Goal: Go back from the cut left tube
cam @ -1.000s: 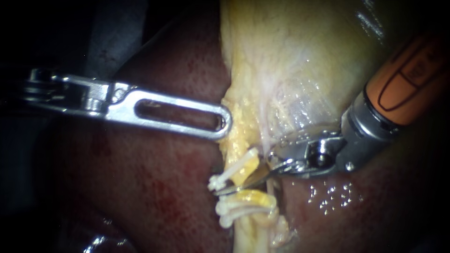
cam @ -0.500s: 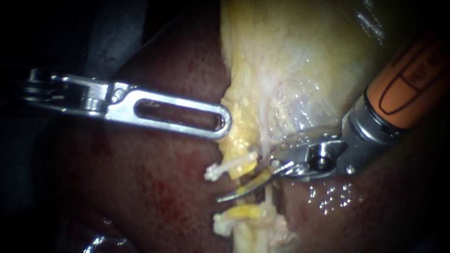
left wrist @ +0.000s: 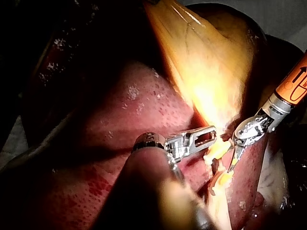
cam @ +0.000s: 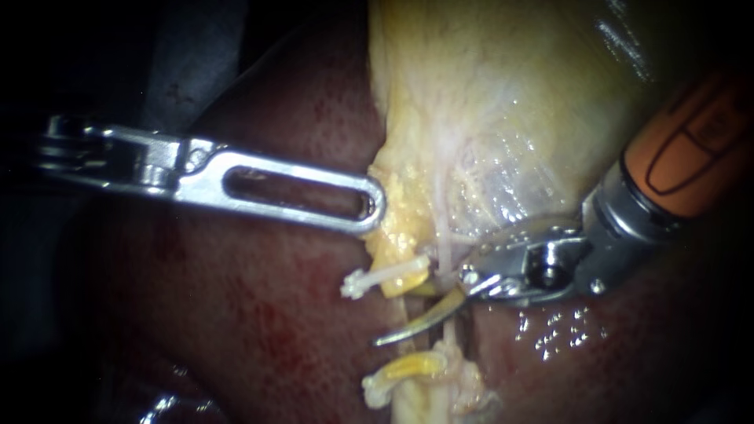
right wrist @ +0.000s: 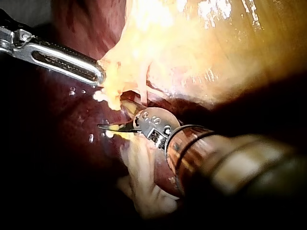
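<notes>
Broadly, the dark red liver point(cam: 259, 314) fills the endoscope view, its edges lost in shadow from 7 to 11 o'clock, with the yellow gallbladder point(cam: 503, 102) at 12 to 2 o'clock. From 9 o'clock the left instrument point(cam: 375, 210) reaches centre, jaws clenched on the gallbladder's fatty fringe, the under jaw hidden. The right instrument point(cam: 393, 336), its shaft cut off at 2 o'clock, has its curved jaws open and empty. They lie in the gap of the cut left tube point(cam: 404, 273), whose stumps sit parted toward 6 o'clock, each clip point(cam: 357, 284) a pale blur.
</notes>
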`<state>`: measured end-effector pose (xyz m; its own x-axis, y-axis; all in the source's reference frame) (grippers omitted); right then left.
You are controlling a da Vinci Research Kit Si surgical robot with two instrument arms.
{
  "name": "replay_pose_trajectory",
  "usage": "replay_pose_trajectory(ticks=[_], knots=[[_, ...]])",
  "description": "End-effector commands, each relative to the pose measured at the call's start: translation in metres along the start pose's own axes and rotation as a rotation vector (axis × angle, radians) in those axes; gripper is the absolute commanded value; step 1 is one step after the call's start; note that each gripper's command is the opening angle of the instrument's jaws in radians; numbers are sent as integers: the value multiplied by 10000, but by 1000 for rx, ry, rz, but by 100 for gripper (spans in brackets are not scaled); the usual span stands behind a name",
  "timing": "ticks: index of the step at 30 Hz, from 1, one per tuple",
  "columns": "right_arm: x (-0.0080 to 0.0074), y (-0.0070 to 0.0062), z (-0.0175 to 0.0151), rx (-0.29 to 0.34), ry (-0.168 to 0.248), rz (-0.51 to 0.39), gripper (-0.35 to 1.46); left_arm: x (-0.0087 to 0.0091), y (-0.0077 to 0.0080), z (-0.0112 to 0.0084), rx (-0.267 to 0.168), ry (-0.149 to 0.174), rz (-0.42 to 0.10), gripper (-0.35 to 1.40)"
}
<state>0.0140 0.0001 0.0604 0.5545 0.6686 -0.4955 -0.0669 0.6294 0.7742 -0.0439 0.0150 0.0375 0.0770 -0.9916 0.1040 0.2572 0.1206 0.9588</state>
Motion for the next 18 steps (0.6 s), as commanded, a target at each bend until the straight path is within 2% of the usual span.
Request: replay_pose_trajectory(ticks=[1, 12, 18], knots=[[-1, 0, -3, 2, -1, -4, 110, 0, 1, 0, 1, 1, 0, -35], [-14, -7, -32, 19, -7, -16, 116, 0, 4, 0, -1, -2, 1, -35], [-16, -13, -62, 25, -6, -33, 120, -1, 5, 0, -1, -1, 1, -35]])
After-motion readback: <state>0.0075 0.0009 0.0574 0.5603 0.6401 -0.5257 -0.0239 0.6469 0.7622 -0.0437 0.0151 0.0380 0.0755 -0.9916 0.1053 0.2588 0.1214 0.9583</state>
